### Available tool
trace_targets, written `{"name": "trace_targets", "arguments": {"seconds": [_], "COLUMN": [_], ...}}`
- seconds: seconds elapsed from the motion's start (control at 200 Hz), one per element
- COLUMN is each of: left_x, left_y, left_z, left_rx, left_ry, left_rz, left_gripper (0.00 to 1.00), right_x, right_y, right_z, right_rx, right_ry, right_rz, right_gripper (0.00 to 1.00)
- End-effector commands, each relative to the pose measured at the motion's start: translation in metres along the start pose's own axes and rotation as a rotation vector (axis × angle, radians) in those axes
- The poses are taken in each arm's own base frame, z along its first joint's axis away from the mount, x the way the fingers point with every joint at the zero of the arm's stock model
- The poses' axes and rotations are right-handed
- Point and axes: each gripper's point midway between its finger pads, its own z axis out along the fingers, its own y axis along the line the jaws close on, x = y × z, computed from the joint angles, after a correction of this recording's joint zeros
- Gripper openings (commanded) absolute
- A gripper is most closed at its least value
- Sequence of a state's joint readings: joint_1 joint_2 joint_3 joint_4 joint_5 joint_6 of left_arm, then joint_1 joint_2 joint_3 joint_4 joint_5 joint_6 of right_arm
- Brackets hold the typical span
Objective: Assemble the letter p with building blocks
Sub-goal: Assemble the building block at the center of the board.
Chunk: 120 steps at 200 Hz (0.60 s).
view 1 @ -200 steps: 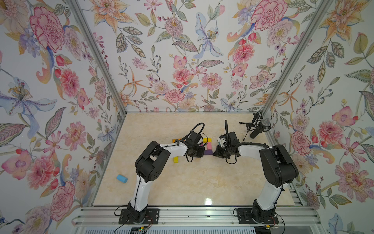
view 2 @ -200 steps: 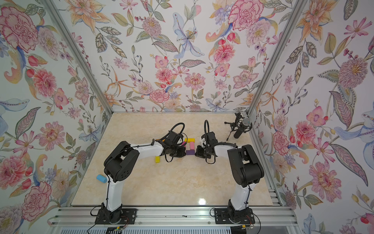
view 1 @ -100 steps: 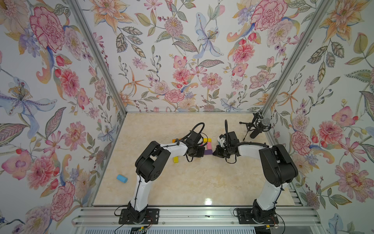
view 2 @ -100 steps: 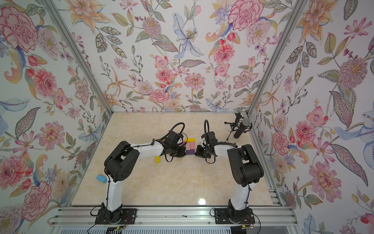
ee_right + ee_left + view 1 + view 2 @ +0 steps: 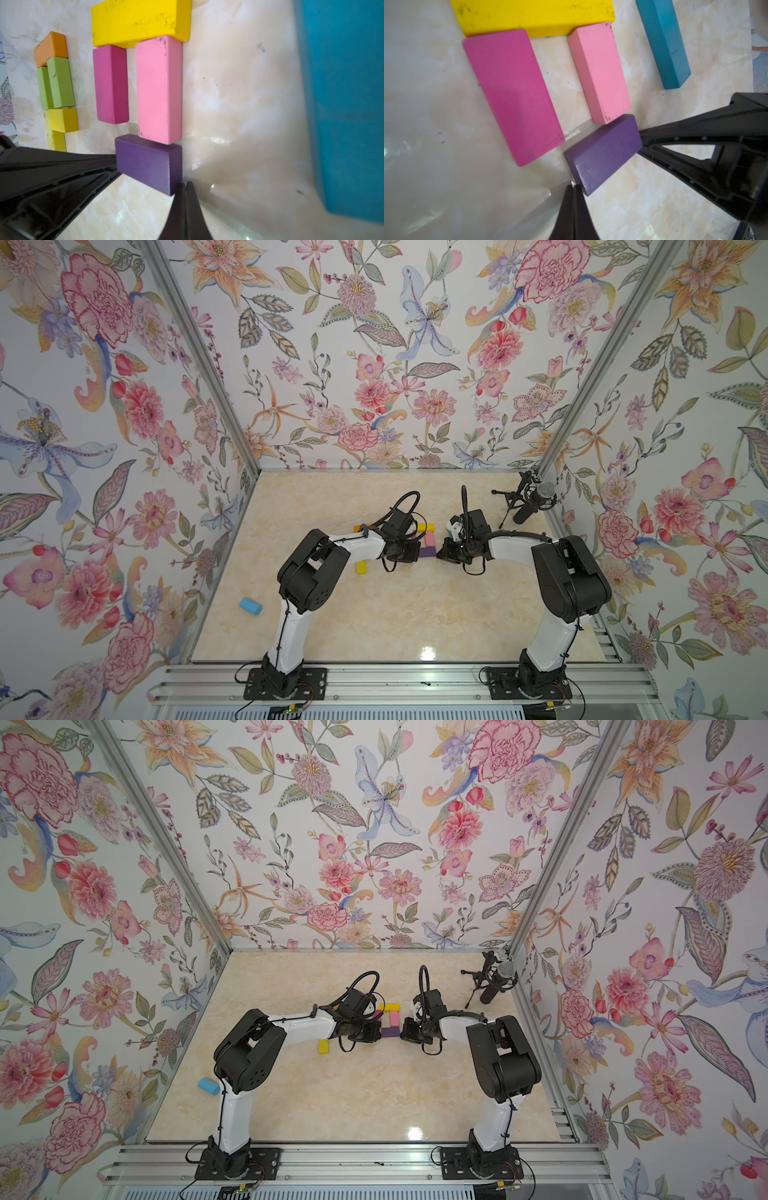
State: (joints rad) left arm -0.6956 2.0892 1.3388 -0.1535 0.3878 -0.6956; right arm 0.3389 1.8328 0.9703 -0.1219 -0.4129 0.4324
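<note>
Purple block [image 5: 602, 153] lies on table [image 5: 654, 207], touching pink block [image 5: 600, 72] | long axis runs between left gripper [image 5: 574, 187] and right gripper [image 5: 185, 184] | both closed tight, holding nothing, 1 tip at each end

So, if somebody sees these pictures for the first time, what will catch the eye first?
First, the loud floral wallpaper on every wall around the pale table. Then, mid-table, the shut left end effector and the shut right end effector sit at opposite ends of the purple block. That block lies at the end of a pink block, which, with a magenta block, butts against a long yellow block.
</note>
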Motion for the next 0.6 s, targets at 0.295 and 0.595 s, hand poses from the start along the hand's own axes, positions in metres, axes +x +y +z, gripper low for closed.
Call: {"name": "trace_targets", "arguments": {"seconds": [0.295,0.595], "left_x": [0.0049,0.0019], "left_y": [0.0105,0.0092], "left_z": [0.0102,0.0107], "left_rx": [-0.022,-0.019], "left_ry": [0.034,0.032], "left_rz": [-0.005,-0.002], "left_gripper": [0.0,0.0], "right_x": [0.009,0.0101], "right_y": [-0.003,-0.0036], "right_z": [0.009,0.009], "right_rx": [0.004,0.005], "right_ry": [0.045,0.047], "right_rz": [0.02,0.022], "right_gripper": [0.0,0.0]}}
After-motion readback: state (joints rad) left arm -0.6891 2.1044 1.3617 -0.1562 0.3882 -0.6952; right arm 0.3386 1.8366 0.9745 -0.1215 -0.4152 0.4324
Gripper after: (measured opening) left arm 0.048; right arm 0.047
